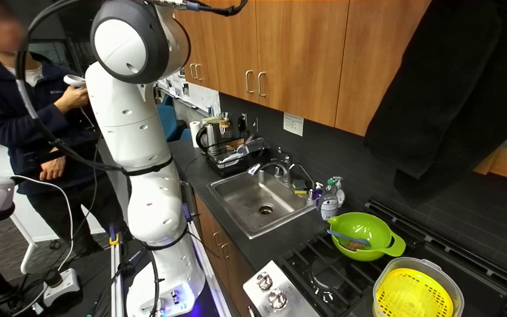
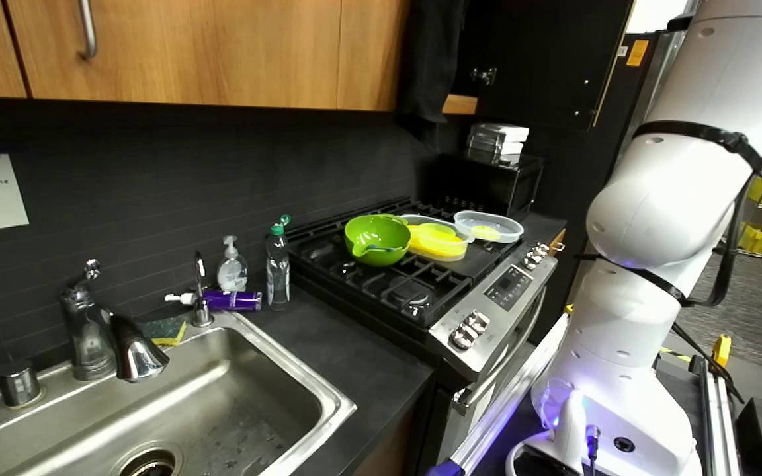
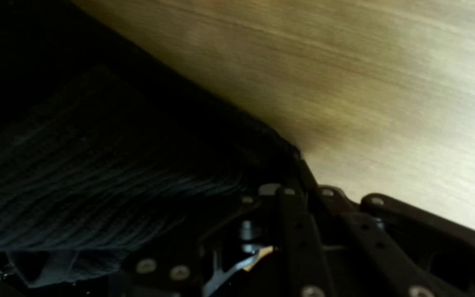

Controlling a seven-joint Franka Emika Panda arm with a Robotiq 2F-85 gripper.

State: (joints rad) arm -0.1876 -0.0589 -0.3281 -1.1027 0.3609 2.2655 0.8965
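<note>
End effector (image 3: 306,185): clenched, grasping the black cloth (image 3: 97,165) by its edge.
Black cloth: hangs before the wooden cabinet (image 1: 297,57), higher than the stove (image 2: 487,301).
Cloth's long axis: roughly upright, lower end below the cabinet.
From the fingertips: cloth spreads to the wrist view's left.

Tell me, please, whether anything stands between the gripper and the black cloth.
Nothing visible does: in the wrist view, the closed gripper appears to pinch the black cloth by its edge, with the wooden surface behind them, not between.
</note>
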